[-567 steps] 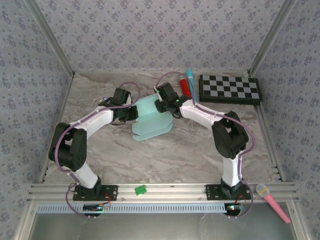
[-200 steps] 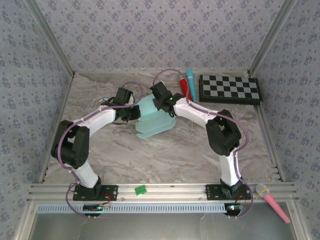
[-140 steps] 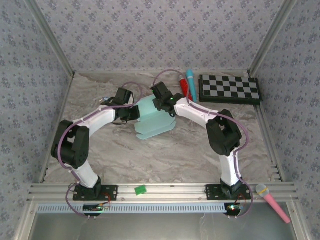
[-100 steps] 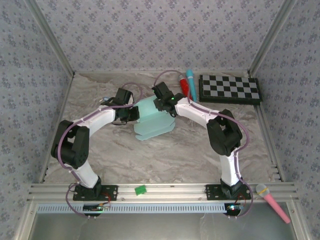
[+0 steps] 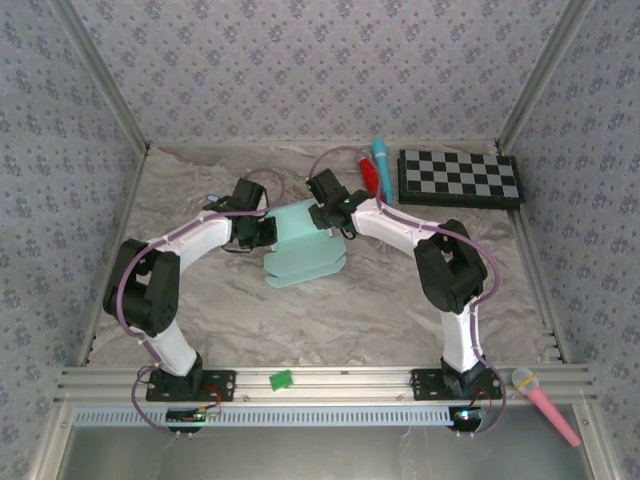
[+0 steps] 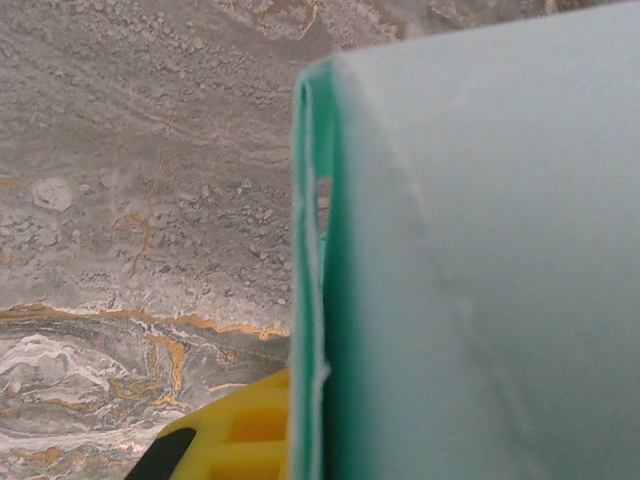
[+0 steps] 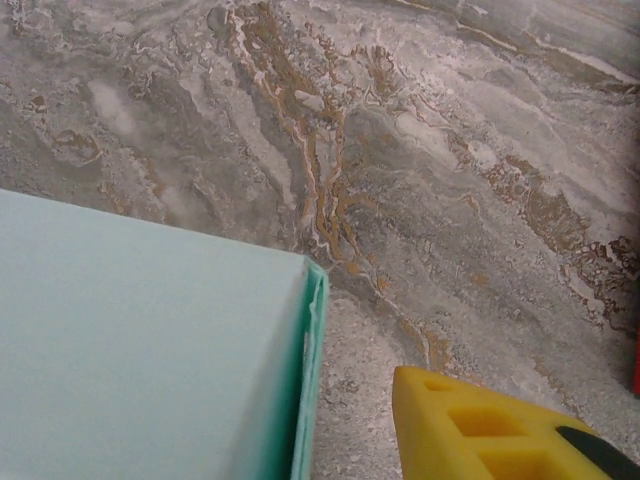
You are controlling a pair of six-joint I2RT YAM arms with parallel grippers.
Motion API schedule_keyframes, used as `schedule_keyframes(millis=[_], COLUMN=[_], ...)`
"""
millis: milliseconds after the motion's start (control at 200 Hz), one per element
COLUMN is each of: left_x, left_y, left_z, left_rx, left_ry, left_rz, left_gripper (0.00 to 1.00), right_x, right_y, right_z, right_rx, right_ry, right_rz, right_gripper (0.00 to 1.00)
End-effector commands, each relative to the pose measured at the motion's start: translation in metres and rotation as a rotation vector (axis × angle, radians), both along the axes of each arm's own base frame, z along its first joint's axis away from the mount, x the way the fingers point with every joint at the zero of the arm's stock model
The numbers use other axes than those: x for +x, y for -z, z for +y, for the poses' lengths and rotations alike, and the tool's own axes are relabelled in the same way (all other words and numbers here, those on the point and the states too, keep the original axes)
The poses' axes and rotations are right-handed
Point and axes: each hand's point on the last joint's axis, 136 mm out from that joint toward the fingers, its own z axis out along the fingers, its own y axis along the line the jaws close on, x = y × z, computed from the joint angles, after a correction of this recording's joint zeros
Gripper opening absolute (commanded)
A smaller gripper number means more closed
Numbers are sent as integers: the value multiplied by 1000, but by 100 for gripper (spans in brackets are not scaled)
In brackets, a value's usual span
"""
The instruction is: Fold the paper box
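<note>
1. The paper box is thin, smooth card in a pale mint colour with a matte face. It lies partly folded just above the middle of the overhead view, on the table.
2. The table has a grey marbled surface veined with rust and white, and it looks grainy up close.
3. From above, the box has rounded flaps layered along its lower edge. That edge runs left to right and rises a little toward the right. I cannot say for certain which way its long axis lies.
4. In the left wrist view, a folded edge of the card runs straight up the frame, darker green along the seam, and two layers show there.
5. The left gripper sits at the box's left side, pressed together on that card edge. One yellow ribbed finger lies against it at the bottom of the frame.
6. The right gripper is at the box's upper right, spread apart. Its yellow finger stands clear of the box corner at lower left, with bare table between them.
7. A black-and-white checkerboard lies flat at upper right, well apart from the box.
</note>
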Motion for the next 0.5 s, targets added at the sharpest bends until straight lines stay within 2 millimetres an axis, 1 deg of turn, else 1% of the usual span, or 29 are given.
schedule_keyframes(millis=[0, 170, 495], left_x=[5, 6, 6], left_y=[-7, -7, -5], left_z=[-2, -2, 0], left_rx=[-8, -5, 3], left_ry=[-13, -17, -24], left_rz=[-9, -6, -2], left_gripper=[0, 0, 0], right_x=[-9, -13, -20], right_y=[3, 8, 17], right_z=[-12, -10, -10], right_rx=[-15, -7, -12], right_ry=[7, -9, -25], right_rz=[42, 68, 102], right_gripper=[42, 47, 47])
